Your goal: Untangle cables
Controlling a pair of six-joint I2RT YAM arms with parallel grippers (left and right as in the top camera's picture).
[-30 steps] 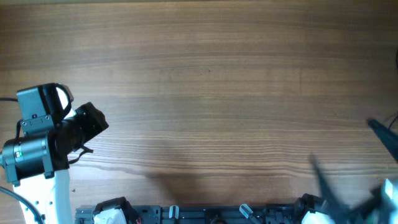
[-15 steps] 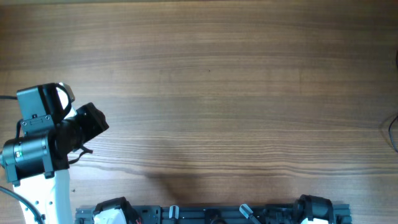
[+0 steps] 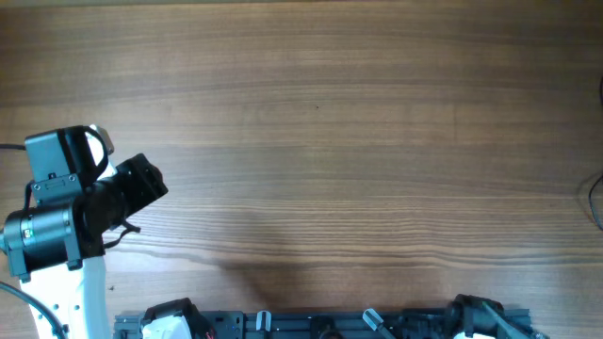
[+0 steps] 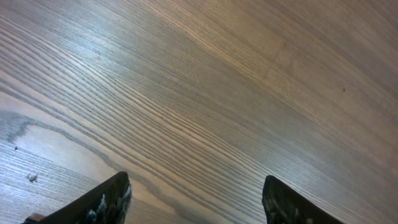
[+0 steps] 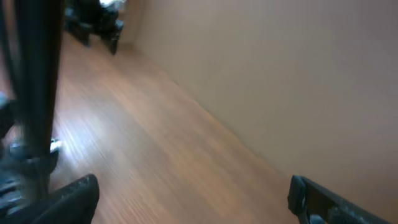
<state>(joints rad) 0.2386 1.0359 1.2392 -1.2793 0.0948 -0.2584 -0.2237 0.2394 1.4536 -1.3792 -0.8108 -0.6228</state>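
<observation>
Of the cables [image 3: 594, 198] we make out only a thin dark loop, cut off at the right edge of the table [image 3: 320, 132]; the rest runs out of frame. The left end effector [image 4: 196, 185] sits near the left edge, released, its fingers apart over bare wood with nothing between them. The right end effector [image 5: 193, 193] is partly in the overhead view, at the bottom edge toward the right; its own blurred camera shows it spread wide and empty

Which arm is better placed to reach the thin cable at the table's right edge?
Probably the right: the cable lies at the right edge, while the left gripper sits far left. The right gripper is open, though only partly in the overhead view.
</observation>
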